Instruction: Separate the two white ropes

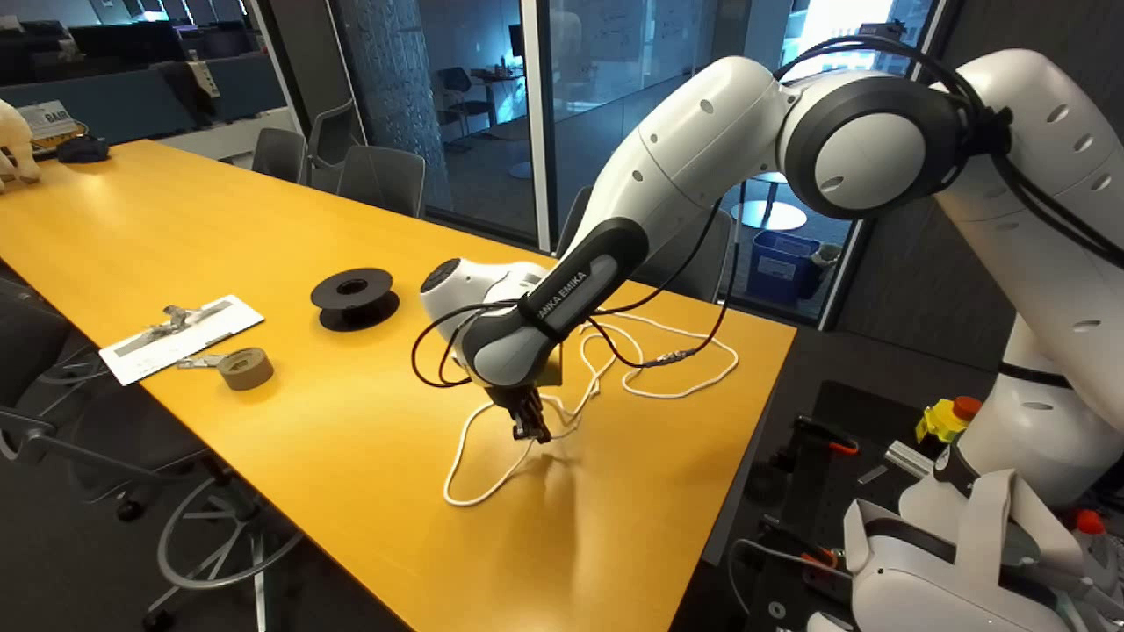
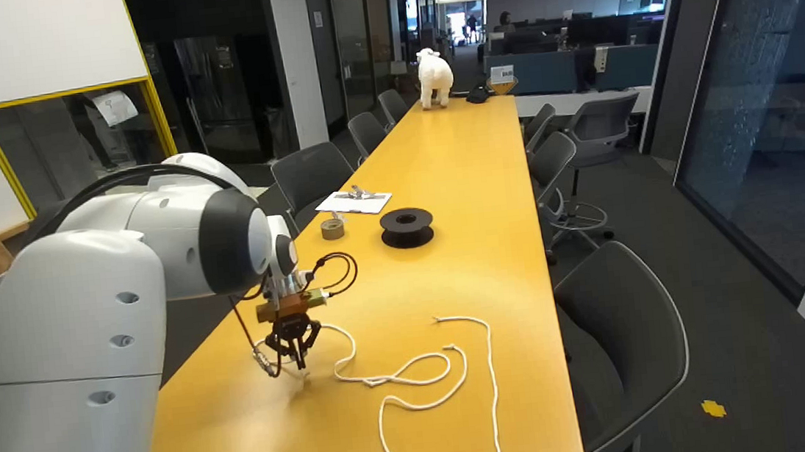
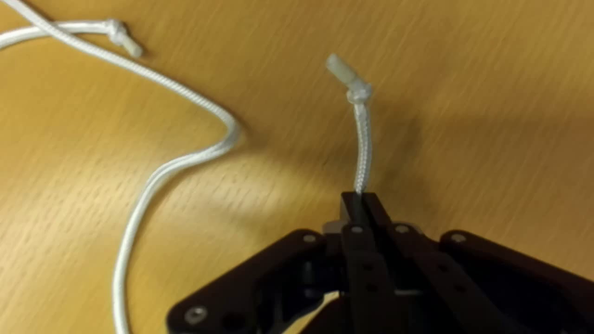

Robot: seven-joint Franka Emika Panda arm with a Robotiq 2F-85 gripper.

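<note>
In the wrist view my gripper (image 3: pixel 360 197) is shut on a white rope (image 3: pixel 363 144) close to its knotted end, which sticks out past the fingertips. To the left in that view another stretch of white rope (image 3: pixel 134 222) bends across the table and crosses over a piece with a second knotted end (image 3: pixel 116 32). In an exterior view, white rope (image 1: pixel 454 465) curves round below the gripper (image 1: pixel 532 432), and more white rope (image 1: pixel 685 395) loops toward the table's end. An exterior view shows two loose rope ends and a small loop (image 2: pixel 417 381). Which stretch belongs to which rope I cannot tell.
Beyond the ropes on the yellow table (image 2: pixel 471 168) stand a black spool (image 2: pixel 407 227), a tape roll (image 2: pixel 332 228) and a clipboard with white paper (image 2: pixel 341 202). A cable (image 1: pixel 672 357) from the arm hangs low over the ropes. Chairs line the table.
</note>
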